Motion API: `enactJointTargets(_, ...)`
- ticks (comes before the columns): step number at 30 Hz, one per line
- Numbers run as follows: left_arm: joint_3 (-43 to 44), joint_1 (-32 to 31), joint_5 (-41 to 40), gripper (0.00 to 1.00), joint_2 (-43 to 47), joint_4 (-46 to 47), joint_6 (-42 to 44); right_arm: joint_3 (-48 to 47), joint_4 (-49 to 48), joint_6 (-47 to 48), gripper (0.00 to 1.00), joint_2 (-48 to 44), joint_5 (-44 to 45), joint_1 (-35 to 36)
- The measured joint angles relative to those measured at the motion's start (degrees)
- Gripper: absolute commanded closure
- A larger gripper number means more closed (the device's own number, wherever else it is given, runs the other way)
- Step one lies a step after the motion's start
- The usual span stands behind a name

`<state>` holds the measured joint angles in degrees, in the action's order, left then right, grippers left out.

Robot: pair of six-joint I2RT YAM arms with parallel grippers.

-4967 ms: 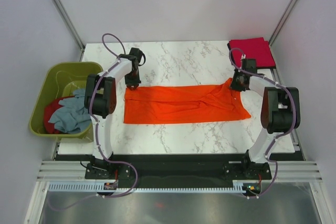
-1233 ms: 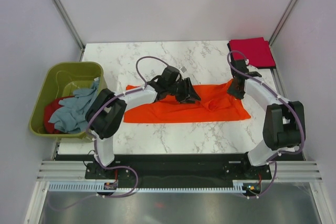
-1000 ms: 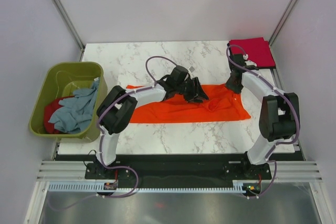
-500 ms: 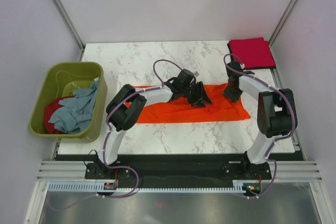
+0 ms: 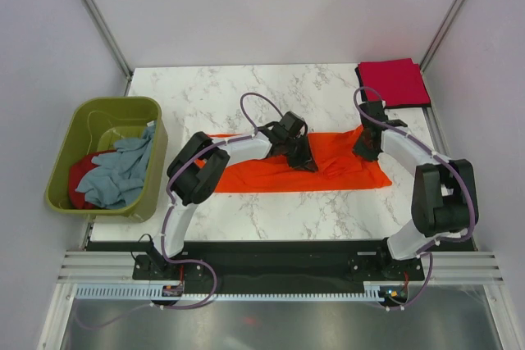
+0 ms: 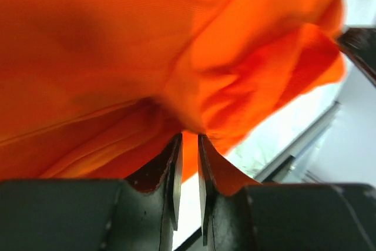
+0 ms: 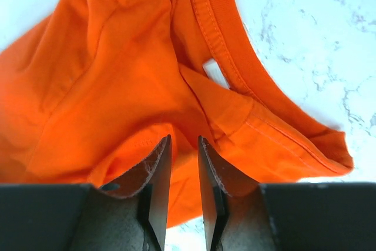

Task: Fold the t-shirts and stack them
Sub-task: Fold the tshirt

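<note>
No legible text, labels or numbers anywhere.

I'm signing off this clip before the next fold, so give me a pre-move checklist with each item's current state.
1. The orange t-shirt lying flat on the table: not ok, rumpled toward its collar end.
2. The left jaws gripping its middle: cannot tell; nearly closed, fabric bunched at their tips.
3. The right jaws gripping near the collar: cannot tell; narrow gap, fabric beneath.
4. Stacking spot: ok, the folded red t-shirt sits at the far right corner, nothing on it.
5. Other shirts out of the way: ok, the grey-blue t-shirt and second red t-shirt are in the green tub.
</note>
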<state>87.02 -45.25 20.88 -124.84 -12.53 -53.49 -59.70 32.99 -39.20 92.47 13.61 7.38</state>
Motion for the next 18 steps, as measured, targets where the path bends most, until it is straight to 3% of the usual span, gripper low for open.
enactJointTargets(4,-0.59,0.0,-4.17,0.74,1.16,-4.55,1.68,4.11,-0.26,2.56,0.66,-4.83,-0.74,0.0)
enactJointTargets(10,-2.51,0.0,-7.89,0.57,5.38,-7.34,2.34,10.03,-0.37,5.16,0.65,-8.68,-2.45,0.0)
enactJointTargets(13,-2.51,0.0,-7.41,0.5,6.82,-6.51,2.1,11.26,-0.42,6.05,0.65,-9.33,-2.86,0.0)
enactJointTargets(18,-2.51,0.0,-4.04,0.48,7.52,-2.4,-1.51,12.55,-0.39,6.49,0.65,-11.65,-3.04,0.0)
